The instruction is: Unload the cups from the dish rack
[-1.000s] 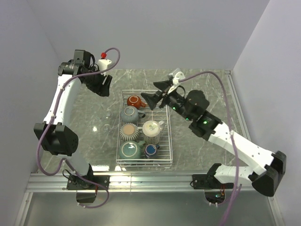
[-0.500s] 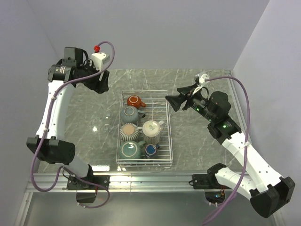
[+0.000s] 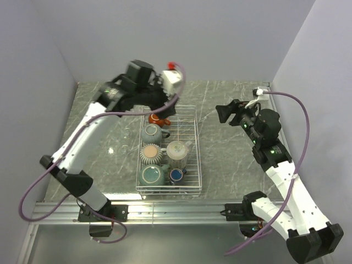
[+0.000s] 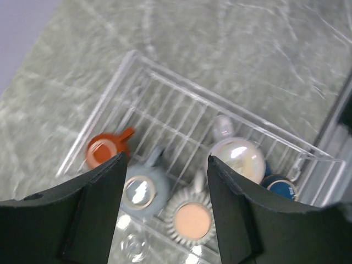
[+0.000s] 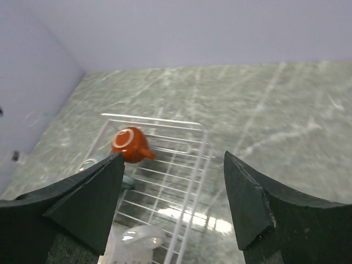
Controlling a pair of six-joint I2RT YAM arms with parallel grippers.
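Observation:
The white wire dish rack lies mid-table. It holds a red-brown mug, two grey-teal mugs, a ribbed beige cup, a white mug and a small dark-blue cup. My left gripper is open and empty, high above the rack's far left end. Its wrist view looks down on the red-brown mug, a grey-teal mug, the beige cup and the white mug. My right gripper is open and empty, right of the rack's far corner.
Clear stemmed glasses stand on the marble table left of the rack; one shows in the left wrist view. Walls close the far and side edges. The right wrist view shows the rack's far rim and the red-brown mug.
My left arm has swung right from the far left corner to above the rack's far end. My right arm has drawn back to the right, away from the rack.

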